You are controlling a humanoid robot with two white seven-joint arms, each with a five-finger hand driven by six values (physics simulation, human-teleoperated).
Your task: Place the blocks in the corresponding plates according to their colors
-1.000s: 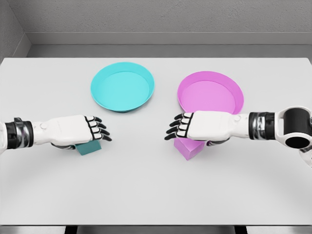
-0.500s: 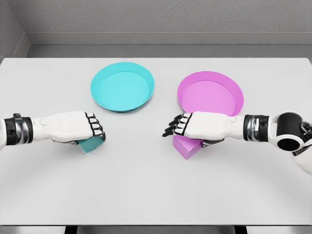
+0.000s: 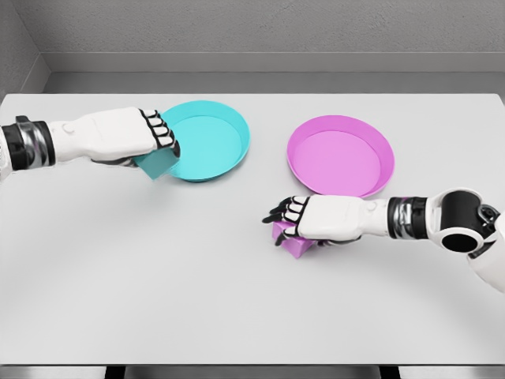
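While both blocks are under my hands, only the teal one is raised toward its plate.

Nearest to me, my right hand (image 3: 304, 221) lies flat over the pink block (image 3: 289, 242) on the white table (image 3: 237, 300); its fingers are half spread, not yet closed around it, so I think I should curl them firmly before I lift. The pink block is a small cube, mostly covered, in front of the pink plate (image 3: 340, 155) and apart from it. Farther away, my left hand (image 3: 134, 136) has its fingers clamped on the teal block (image 3: 158, 163), which hangs tilted at the left rim of the teal plate (image 3: 201, 140). I would move it over the middle before releasing.
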